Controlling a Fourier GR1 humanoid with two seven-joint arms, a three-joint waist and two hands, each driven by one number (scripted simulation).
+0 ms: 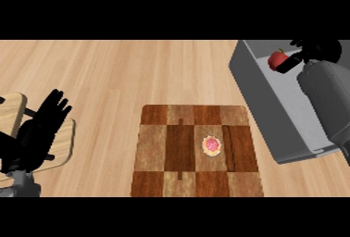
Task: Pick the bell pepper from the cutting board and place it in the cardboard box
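Wooden counter (123,69): over its grey box (273,104), right hand (318,48) clasps the bell pepper (278,59).

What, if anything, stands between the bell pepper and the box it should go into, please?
Nothing visible does: the right robot hand holds the bell pepper above the open grey box, with only bare box floor beneath it.

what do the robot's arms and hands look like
Both hands are black, with slim fingers and a thumb: the left hand and the right hand. Each sits on a smooth, rounded grey forearm; the left forearm barely shows, the right forearm looks bulky. No cables or markings show.
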